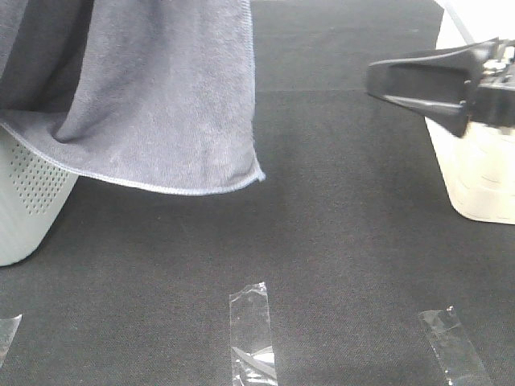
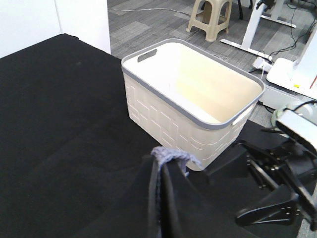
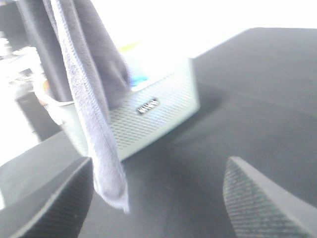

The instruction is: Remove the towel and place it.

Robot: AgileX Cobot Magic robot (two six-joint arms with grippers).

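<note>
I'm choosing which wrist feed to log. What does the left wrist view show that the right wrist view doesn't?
Only the left wrist: the empty cream basket with a grey rim, and the left gripper shut on the towel. Only the right wrist: the perforated pale basket behind the hanging towel. Both: the towel, the black table and the right gripper.

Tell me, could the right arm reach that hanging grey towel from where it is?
Probably yes: the right gripper is open and faces the towel, with only bare black table between them. Nothing seems to block it.
</note>
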